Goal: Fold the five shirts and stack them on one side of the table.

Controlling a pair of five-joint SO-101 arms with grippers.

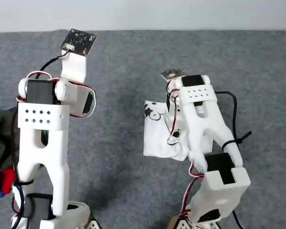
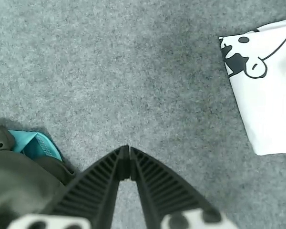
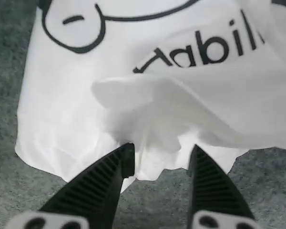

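Ribbed black fingers (image 3: 109, 176) of the right gripper (image 3: 162, 157) stand apart over the near edge of the white shirt (image 3: 86, 95), with a raised crease of its cloth between them. The jaws are well open and have hold of nothing. The shirt, printed with a black cartoon figure and lettering, lies as a rough rectangle on the grey table cover (image 1: 119, 71), partly under the right arm in the high view.

Well apart from the white shirt, the left gripper (image 2: 129, 164) hangs over bare cover with its jaws pressed together and empty. Beyond it, on the side away from the white shirt, a heap of dark olive and teal clothes (image 2: 19, 162) lies at the table's edge, and blue and red cloth shows in that heap from above.

The step in hand appears to be the folding of the white shirt, which looks partly folded with its lower edge rumpled. The next move likely calls for the right gripper to close on the raised crease, lift it and carry it across the shirt. A shallow pinch could slip off the thin cloth or drag the whole shirt askew. The heaped garments seem to be waiting their turn.
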